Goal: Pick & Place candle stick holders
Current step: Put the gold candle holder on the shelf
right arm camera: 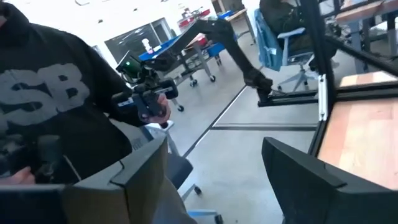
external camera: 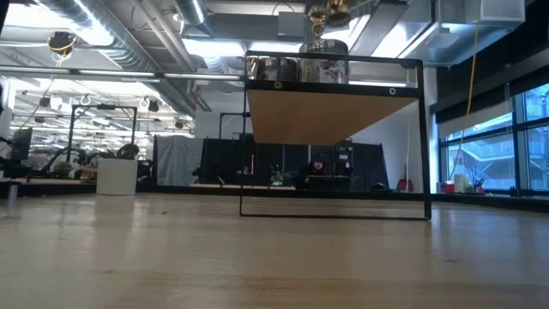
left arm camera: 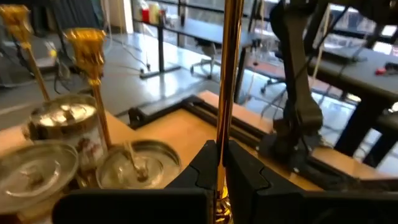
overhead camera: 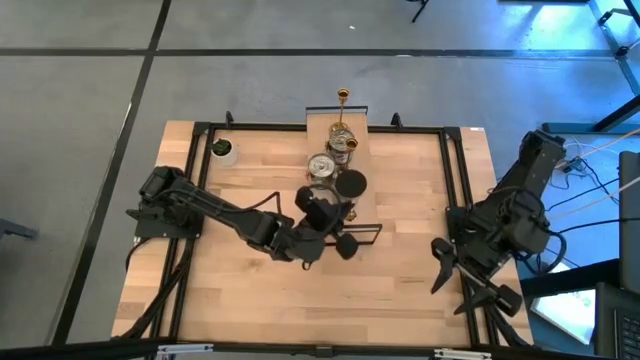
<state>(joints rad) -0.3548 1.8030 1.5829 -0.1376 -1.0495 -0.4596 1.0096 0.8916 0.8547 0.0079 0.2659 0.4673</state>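
Over the raised wooden shelf (overhead camera: pixel 340 180) at mid-table, the left gripper (left arm camera: pixel 221 168) pinches the stem of a slim brass holder (left arm camera: pixel 227 81), fingers pressed tight against it. The other brass holders (left arm camera: pixel 87 62) and the squat silver ones (left arm camera: pixel 134 165) stand together on that shelf. The right gripper (right arm camera: pixel 214 180) waits, fingers spread, over the table near its right edge, facing a person's dark top (right arm camera: pixel 56 112) lettered "SB".
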